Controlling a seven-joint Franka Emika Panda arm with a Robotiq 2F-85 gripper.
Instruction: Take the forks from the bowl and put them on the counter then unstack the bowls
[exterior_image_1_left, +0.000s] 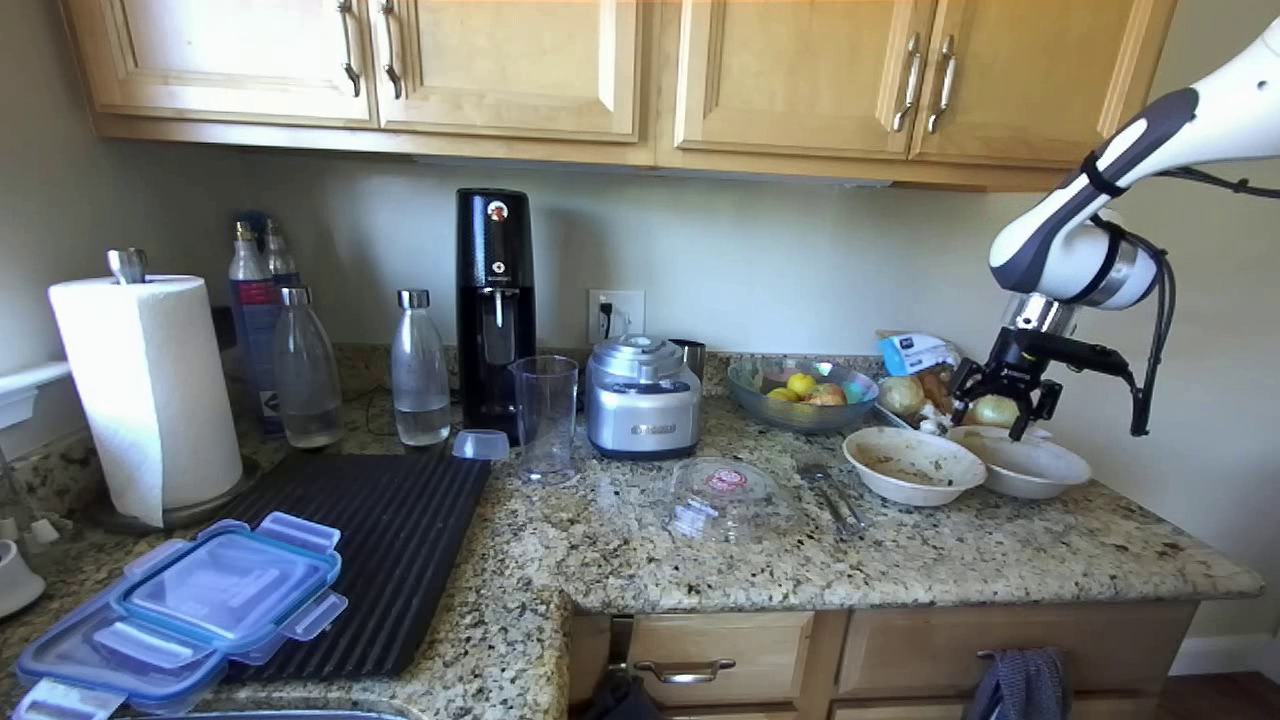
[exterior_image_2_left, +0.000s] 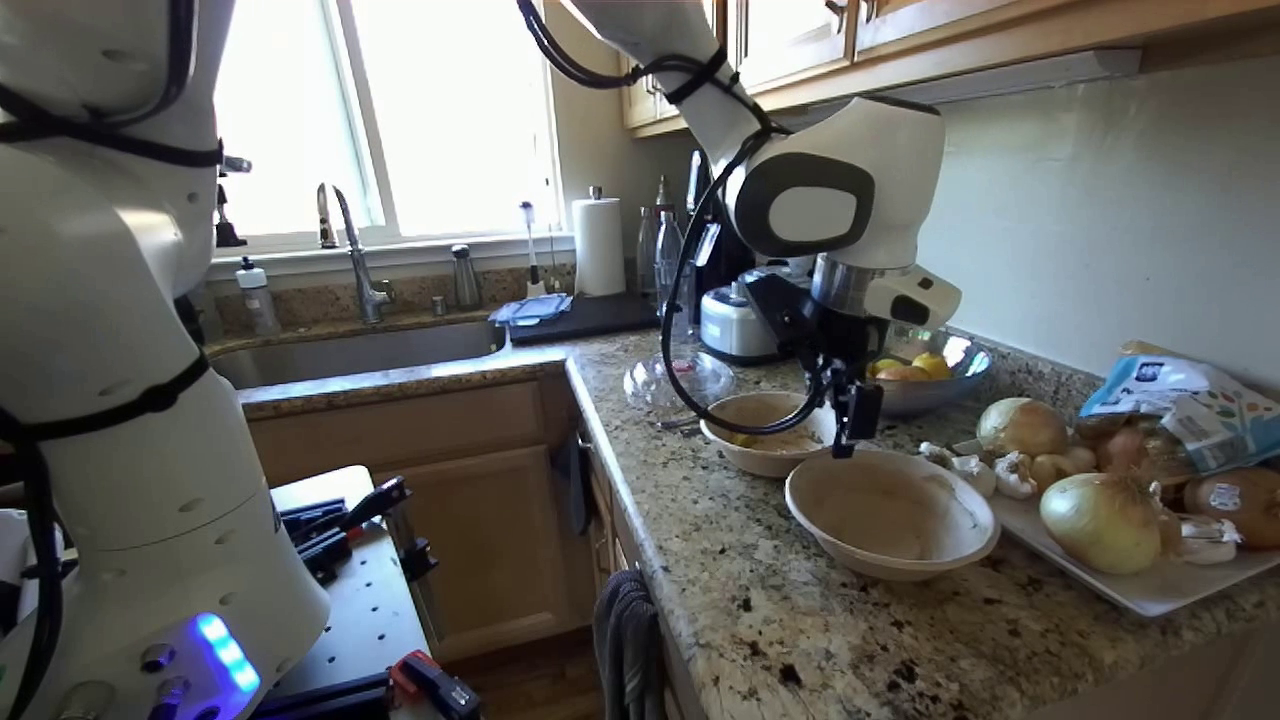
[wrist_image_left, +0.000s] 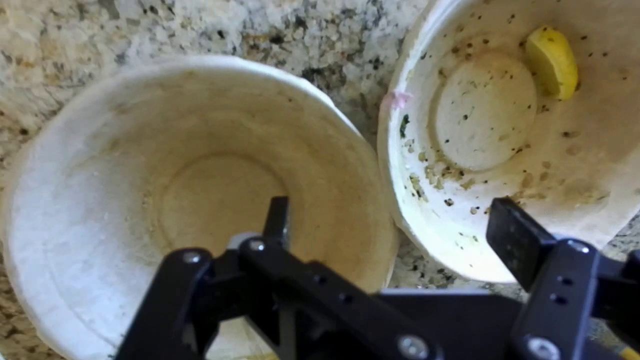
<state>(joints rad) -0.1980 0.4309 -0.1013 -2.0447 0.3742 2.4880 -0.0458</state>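
Hovering gripper (wrist_image_left: 391, 215) is spread wide, nothing held. Cleaner bowl (wrist_image_left: 210, 185) and crumb-flecked bowl (wrist_image_left: 482, 115) sit side by side on counter (exterior_image_1_left: 700, 575), forks (exterior_image_1_left: 833, 508) beside the latter. Both bowls look light, thin-walled, probably flexible; if gripping, straddle one rim, squeeze lightly, avoid slick residue (wrist_image_left: 442, 175).

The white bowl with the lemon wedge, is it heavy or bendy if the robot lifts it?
That bowl is probably light, since its wall looks thin, and its slightly uneven rim hints it might bend if squeezed. The lemon wedge just lies inside, so it could slide when the bowl tilts.
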